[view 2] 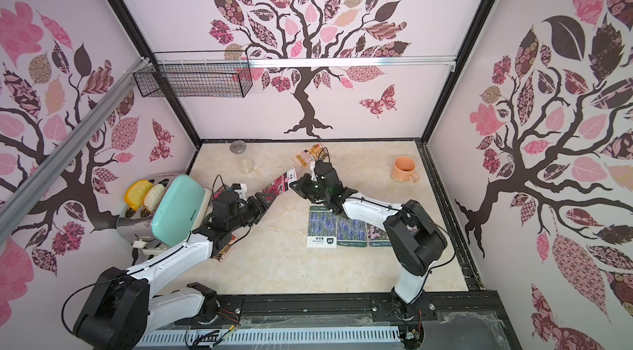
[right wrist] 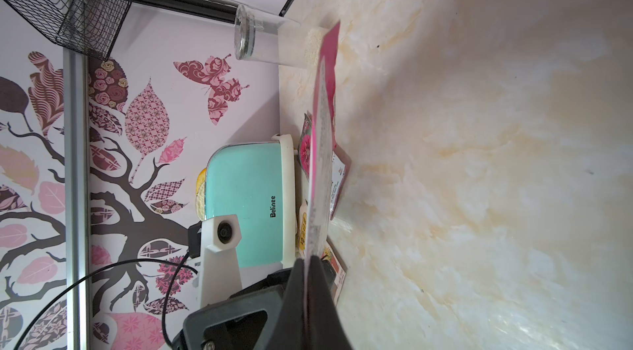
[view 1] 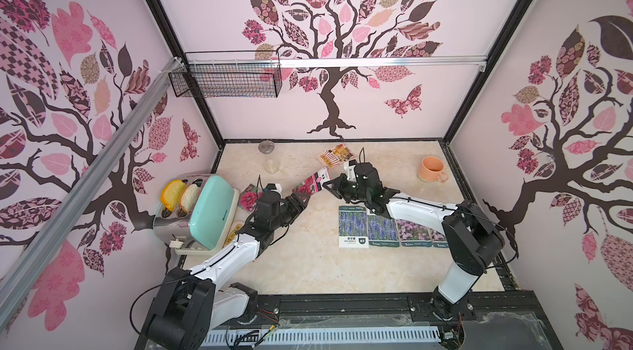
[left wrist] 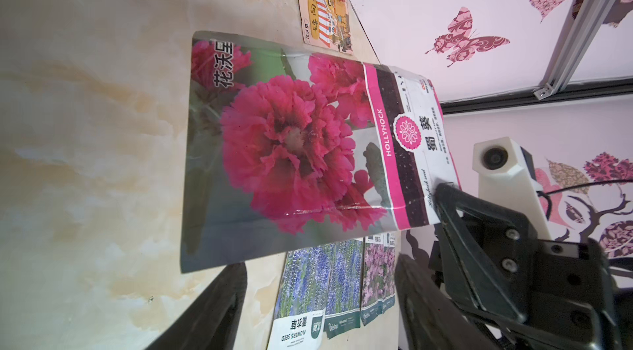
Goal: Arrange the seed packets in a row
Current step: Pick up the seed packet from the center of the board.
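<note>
The right tool [view 1: 329,184] is clenched on the white end of a red-pink hollyhock packet [view 1: 312,183], holding it tilted above the table [view 1: 308,262]; the left tool [view 1: 302,198] is released, jaws apart, at the packet's opposite end; whether its fingers touch the packet I cannot tell. Four seed packets lie side by side on the table near the right arm: a white-banded lavender packet [view 1: 353,225], a second lavender packet [view 1: 383,228] touching it, a pink-purple packet [view 1: 412,231], and a second pink-purple packet [view 1: 438,238] partly hidden by the arm. An orange shop-print packet [view 1: 334,154] lies askew near the back wall, apart from the row; a second red-pink packet [view 1: 249,198] lies just beside the mint box [view 1: 212,211]; another orange packet [view 1: 234,231] shows mostly hidden under the left arm. A peach mug [view 1: 431,168] stands well apart at the right.
</note>
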Available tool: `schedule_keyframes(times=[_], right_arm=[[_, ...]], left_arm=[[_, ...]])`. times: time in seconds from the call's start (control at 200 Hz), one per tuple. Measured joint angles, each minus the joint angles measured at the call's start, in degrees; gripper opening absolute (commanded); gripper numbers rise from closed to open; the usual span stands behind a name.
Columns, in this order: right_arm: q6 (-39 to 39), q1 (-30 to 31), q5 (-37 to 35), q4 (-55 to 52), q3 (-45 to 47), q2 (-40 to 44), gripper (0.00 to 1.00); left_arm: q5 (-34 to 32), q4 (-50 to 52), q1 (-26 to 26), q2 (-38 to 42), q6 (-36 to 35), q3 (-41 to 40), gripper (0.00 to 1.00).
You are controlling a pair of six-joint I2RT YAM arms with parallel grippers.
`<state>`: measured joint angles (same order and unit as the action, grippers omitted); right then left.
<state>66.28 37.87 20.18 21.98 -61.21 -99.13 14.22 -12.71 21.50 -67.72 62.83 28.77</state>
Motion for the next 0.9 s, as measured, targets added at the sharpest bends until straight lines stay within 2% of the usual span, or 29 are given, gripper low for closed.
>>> schedule_keyframes(times=[0.285,0.55,0.665,0.78,0.9], right_arm=[[2.32,1.2,3.02,4.04,0.28,0.07,0.0],[4.83,1.77,3.78,6.51,4.74,1.92,0.0],[5.99,1.9,3.63,8.0,6.51,2.93,0.0],[6.19,2.23,3.65,8.7,6.8,3.15,0.0],[6.12,2.36,3.41,9.14,6.8,3.15,0.0]], left_arm=[[-4.13,-5.7,0.0,0.02,0.92,-0.87,0.64],[-7.58,-8.11,0.04,1.33,2.6,-2.47,0.6],[-7.74,-8.66,0.04,1.16,2.99,-2.43,0.47],[-7.63,-10.03,0.04,-0.39,3.85,-2.1,0.26],[-7.26,-10.84,0.07,-2.45,4.17,-1.62,0.11]])
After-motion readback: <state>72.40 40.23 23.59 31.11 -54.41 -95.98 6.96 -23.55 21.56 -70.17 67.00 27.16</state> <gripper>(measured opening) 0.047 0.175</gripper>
